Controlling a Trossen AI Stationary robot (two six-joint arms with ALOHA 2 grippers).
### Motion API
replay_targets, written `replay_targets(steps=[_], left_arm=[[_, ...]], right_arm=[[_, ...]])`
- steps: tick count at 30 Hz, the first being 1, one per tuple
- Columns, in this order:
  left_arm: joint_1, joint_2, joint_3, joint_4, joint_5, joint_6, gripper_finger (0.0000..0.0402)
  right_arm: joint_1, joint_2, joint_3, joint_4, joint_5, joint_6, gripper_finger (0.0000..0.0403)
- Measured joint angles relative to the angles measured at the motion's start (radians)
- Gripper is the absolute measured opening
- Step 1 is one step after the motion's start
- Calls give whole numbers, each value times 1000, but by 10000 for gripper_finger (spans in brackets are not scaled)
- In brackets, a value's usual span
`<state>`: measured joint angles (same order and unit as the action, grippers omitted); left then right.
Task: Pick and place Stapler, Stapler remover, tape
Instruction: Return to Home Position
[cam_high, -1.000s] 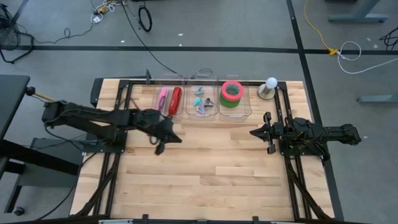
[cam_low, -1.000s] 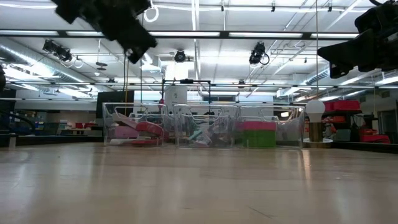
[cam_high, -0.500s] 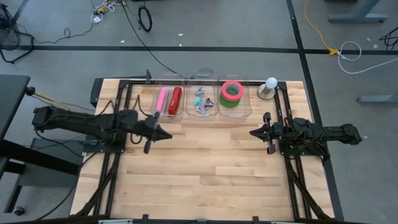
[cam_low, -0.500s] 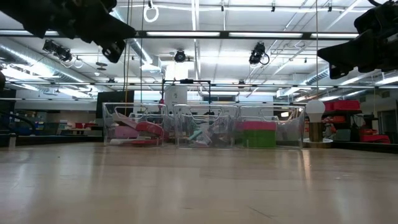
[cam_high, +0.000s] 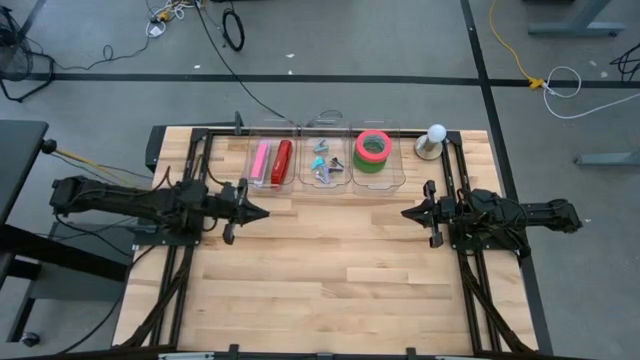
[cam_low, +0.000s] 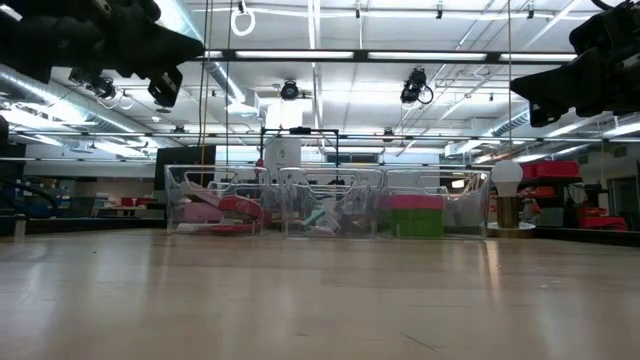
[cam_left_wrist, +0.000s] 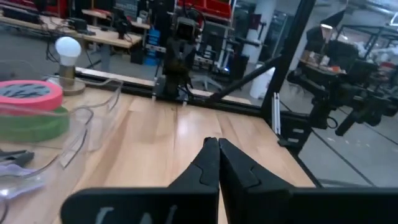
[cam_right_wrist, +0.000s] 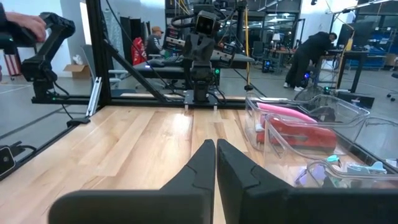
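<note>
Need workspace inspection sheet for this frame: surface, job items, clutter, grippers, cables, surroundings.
Surface: wooden table, black rails along both sides.
Job's things: pink stapler, red stapler in left bin; staple removers in middle bin; red tape on green tape in right bin.
Clutter: bulb lamp at back right corner.
Grippers: left gripper, right gripper shut, empty, raised.
Cables: black cable, yellow cable on floor.
Surroundings: person at a desk beyond the table.

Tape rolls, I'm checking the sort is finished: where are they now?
In the high view, the tape rolls sit stacked, red on green, in the right bin of the three, between the middle bin and the bulb.
</note>
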<state>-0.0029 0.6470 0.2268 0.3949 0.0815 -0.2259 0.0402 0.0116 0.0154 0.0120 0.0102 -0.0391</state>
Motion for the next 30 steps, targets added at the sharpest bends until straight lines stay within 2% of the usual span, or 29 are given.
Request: replay_targets(steps=[19,30], left_arm=[[0,-304,-155,2,-79,-33,0],[0,-422,-170,-33,-89,-29,0]], right_arm=[[0,0,0,0,0,0,18],[0,0,0,0,0,0,18]])
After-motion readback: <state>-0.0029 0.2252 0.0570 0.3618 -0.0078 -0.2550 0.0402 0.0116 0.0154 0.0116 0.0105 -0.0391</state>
